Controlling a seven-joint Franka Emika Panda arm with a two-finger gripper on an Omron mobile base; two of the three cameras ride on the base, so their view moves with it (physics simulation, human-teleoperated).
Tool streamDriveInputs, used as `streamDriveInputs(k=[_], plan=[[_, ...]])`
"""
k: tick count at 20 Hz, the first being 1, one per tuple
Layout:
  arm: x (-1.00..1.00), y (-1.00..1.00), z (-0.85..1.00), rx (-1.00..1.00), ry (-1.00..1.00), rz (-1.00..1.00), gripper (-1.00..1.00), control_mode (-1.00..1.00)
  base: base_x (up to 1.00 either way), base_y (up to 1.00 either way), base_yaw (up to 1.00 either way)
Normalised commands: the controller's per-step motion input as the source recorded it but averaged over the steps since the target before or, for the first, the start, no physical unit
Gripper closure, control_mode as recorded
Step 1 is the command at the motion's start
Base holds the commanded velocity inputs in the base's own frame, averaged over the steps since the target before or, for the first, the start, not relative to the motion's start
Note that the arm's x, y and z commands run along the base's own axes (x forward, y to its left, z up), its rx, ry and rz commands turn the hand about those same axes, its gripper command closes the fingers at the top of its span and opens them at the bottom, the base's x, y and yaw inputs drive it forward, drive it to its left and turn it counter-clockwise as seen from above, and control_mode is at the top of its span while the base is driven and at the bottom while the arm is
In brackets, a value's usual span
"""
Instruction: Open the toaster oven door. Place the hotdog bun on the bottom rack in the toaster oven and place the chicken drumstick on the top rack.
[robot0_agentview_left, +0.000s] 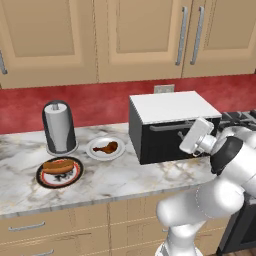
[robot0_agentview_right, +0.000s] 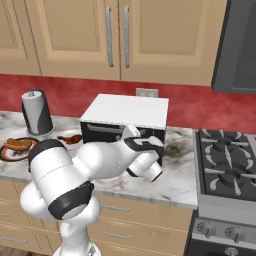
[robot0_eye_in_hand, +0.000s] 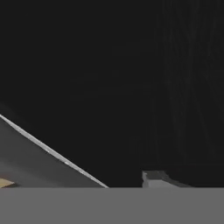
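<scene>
On the left of the marble worktop (robot0_agentview_left: 20, 150) in the left base view, a paper towel roll on a dark holder (robot0_agentview_left: 59, 126) stands upright near the red back wall. In front of it lies a dark-rimmed plate (robot0_agentview_left: 42, 182) carrying the hotdog bun (robot0_agentview_left: 58, 165), its sausage along the middle. Just to the right, apart from that plate, a white plate (robot0_agentview_left: 95, 152) holds the chicken drumstick (robot0_agentview_left: 106, 147), dark bulbous end to the right and bone end to the left. Further right stands the toaster oven (robot0_agentview_left: 170, 106) with its white top; the toaster oven door (robot0_agentview_left: 156, 142) is upright and shut against the front, its grey bar handle (robot0_agentview_left: 167, 127) running across near the upper edge. The racks inside are hidden behind it. The robot's hand (robot0_agentview_left: 197, 136) sits close against the right part of the door front, at about handle height. The fingertips are hidden by the hand, so I cannot tell whether the jaws are released or clenched on the handle. At the far right is a gas stove (robot0_agentview_right: 227, 165), beside the oven.
</scene>
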Motion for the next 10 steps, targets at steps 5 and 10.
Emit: streamDriveInputs(k=[5,10], plan=[[-0.48,-0.03,-0.13,-0.26,0.46,-0.01,1.00,-1.00,0.00,0.00,0.00],[-1.00,-0.29,-0.49,-0.25,0.57,0.00,1.00,-1.00,0.00,0.00,0.00]])
